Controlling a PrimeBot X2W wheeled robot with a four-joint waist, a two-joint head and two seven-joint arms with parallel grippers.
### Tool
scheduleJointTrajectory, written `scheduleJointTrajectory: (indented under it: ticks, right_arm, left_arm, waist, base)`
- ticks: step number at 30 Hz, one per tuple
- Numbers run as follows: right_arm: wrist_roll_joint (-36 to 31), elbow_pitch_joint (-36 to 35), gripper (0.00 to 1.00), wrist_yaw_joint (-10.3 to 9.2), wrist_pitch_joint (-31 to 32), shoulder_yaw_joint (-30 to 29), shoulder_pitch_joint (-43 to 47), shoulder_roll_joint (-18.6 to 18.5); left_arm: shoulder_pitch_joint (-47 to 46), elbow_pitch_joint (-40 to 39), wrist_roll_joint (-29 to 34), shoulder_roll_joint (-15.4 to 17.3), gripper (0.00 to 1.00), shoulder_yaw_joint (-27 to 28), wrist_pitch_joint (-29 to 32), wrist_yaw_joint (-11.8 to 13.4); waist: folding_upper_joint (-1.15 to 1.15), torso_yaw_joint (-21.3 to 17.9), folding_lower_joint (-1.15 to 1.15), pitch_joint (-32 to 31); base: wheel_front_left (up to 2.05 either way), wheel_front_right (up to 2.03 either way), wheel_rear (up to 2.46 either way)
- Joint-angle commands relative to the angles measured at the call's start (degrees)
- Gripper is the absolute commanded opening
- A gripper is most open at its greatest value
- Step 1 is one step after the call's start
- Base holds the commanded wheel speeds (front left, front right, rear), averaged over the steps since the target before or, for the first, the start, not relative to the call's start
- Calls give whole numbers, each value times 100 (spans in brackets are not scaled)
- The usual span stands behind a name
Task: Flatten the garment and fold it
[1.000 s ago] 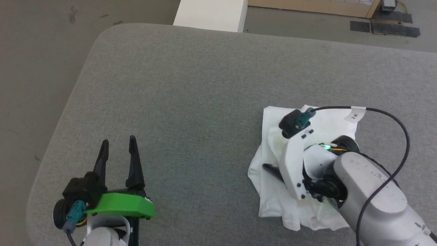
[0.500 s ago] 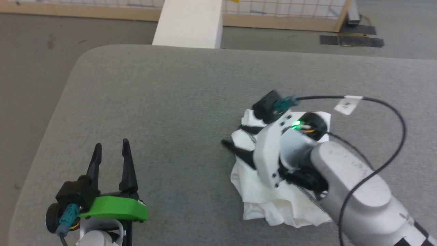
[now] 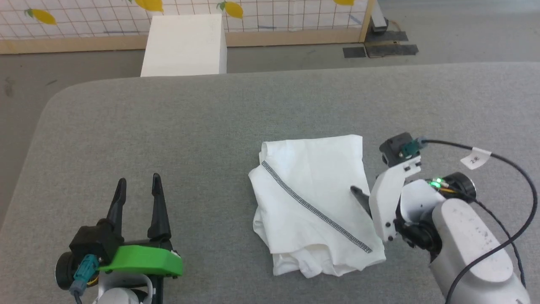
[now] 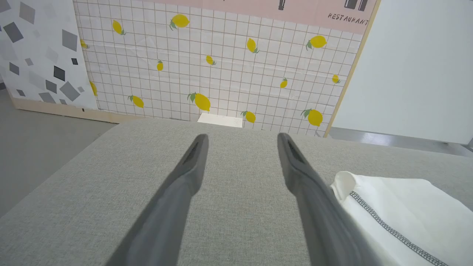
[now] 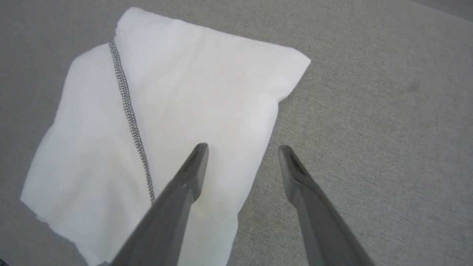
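The garment [image 3: 312, 202] lies as a folded white bundle on the grey table [image 3: 168, 126], right of centre, with a dark zigzag seam running diagonally across it. My right gripper [image 3: 362, 197] hovers at its right edge, open and holding nothing. In the right wrist view the right gripper [image 5: 242, 148] straddles the garment's [image 5: 177, 103] edge, one finger over cloth and the other over bare table. My left gripper [image 3: 137, 185] stands open near the front left, well apart from the cloth. The left wrist view has the left gripper [image 4: 242, 142] over bare table, with the garment [image 4: 399, 207] to its right.
A rigid white box [image 3: 183, 44] stands on the floor beyond the table's far edge, in front of a lemon-patterned wall [image 3: 84, 17]. The table's rounded corner [image 3: 50, 105] is at the far left. My right arm's cable [image 3: 510, 169] loops above the table at the right.
My right gripper has opened, let go of the garment and drawn back to its right edge. The cloth now lies flatter. The head camera has shifted; my left arm has moved a little.
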Motion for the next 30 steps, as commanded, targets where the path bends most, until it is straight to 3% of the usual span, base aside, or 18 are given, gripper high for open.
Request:
scheduleJointTrajectory:
  ticks: [1, 11, 12, 13, 14, 19, 23, 30]
  right_arm:
    - [-100, 41, 100, -8, 64, -69, 95, 98]
    - [-441, 405, 100, -8, 407, -144, 312, 266]
    - [-424, 457, 78, -8, 457, -141, 318, 255]
    - [-420, 494, 27, -8, 505, -116, 316, 233]
    - [-399, 514, 2, -8, 528, -89, 306, 204]
    - [-267, 506, 0, -8, 422, 29, 208, 65]
    - [-20, 313, 0, -8, 374, 512, 1, -146]
    - [648, 85, 0, -8, 469, 2020, -807, -778]
  left_arm:
    - [-42, -4, 27, 61, 100, -1, 11, -12]
    - [-196, 13, 31, 73, 100, -58, 22, 12]
    - [-208, 21, 28, 71, 100, -63, 19, 13]
    - [-219, 29, 26, 69, 100, -65, 16, 15]
    - [-227, 37, 23, 65, 100, -66, 12, 19]
    - [-205, 56, 11, 65, 100, -40, -7, 53]
    - [-182, 9, 2, 87, 100, -8, -18, 72]
    - [-129, -114, 0, 196, 100, 158, -31, 171]
  waist:
    - [0, -14, 0, 107]
    - [0, 109, 0, 402]
    - [0, 119, 0, 416]
    - [0, 126, 0, 424]
    - [0, 130, 0, 431]
    - [0, 59, 0, 415]
    - [0, -245, 0, 471]
    - [0, -1566, 0, 708]
  base:
    - [0, 0, 0]
    - [0, 0, 0]
    - [0, 0, 0]
    - [0, 0, 0]
    - [0, 0, 0]
    - [0, 0, 0]
    - [0, 0, 0]
    - [0, 0, 0]
